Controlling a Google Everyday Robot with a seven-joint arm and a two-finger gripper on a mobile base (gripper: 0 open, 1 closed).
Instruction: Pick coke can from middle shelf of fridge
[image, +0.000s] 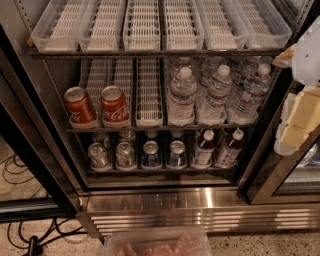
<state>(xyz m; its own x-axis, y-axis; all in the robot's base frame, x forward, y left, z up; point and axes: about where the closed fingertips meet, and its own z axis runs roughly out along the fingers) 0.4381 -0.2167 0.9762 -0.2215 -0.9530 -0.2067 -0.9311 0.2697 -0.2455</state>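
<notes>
The coke can stands at the front lip of the middle shelf, likely fed forward by its lane for easy reach. It is well left of the hand, which hangs beside the fridge; it is open.

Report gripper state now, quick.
Gripper: at the right edge of the view, in front of the fridge frame; open.

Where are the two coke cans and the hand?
left coke can (80, 107): camera view, red side.
right coke can (115, 107): camera view, red side with white script.
hand (295, 120): camera view, cream part at the right edge.
</notes>
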